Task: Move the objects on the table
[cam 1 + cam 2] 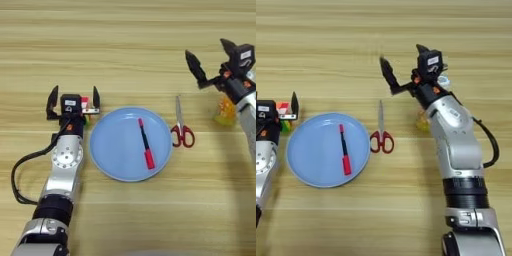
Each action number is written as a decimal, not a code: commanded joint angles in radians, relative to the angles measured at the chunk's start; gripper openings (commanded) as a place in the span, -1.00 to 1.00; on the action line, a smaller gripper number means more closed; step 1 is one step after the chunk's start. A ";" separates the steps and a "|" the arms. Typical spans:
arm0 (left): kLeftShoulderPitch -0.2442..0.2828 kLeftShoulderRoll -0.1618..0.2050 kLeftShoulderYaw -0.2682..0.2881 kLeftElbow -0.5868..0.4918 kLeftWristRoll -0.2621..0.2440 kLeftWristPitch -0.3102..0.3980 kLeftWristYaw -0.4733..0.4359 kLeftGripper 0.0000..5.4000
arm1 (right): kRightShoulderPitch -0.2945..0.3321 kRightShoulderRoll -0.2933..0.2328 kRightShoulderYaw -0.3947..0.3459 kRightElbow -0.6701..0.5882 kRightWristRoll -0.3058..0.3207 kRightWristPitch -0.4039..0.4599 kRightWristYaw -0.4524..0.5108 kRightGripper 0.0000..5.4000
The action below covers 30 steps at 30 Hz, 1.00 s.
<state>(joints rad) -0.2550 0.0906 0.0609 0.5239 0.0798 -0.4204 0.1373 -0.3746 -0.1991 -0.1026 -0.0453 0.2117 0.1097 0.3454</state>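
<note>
No text, brand or number can be read. A small white label sits on the black housing of the left gripper [73, 103] at middle left of the frame, and another on the right gripper [405, 64] at upper right; their markings are too small to make out.

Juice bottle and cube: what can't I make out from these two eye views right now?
- Orange juice bottle: mostly hidden behind the right arm in both views; whether it stands or lies is unclear.
- Rubik's cube: only slivers show between the open left gripper's fingers; whether they touch it is unclear.
- Left arm: cut off by the right eye view's left edge.
- Right gripper: open above the table.
</note>
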 commanded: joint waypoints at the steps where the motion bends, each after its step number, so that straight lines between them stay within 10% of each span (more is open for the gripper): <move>1: -0.012 0.000 -0.004 0.006 0.010 -0.005 0.002 1.00 | -0.012 -0.036 -0.033 0.008 -0.037 -0.032 -0.044 1.00; 30: -0.017 0.004 -0.001 0.017 0.008 -0.008 0.000 1.00 | 0.084 -0.070 -0.087 0.156 -0.016 0.001 -0.066 1.00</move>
<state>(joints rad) -0.2568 0.0918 0.0616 0.5313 0.0796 -0.4207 0.1367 -0.2819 -0.2628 -0.1808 0.0802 0.1927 0.1004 0.2889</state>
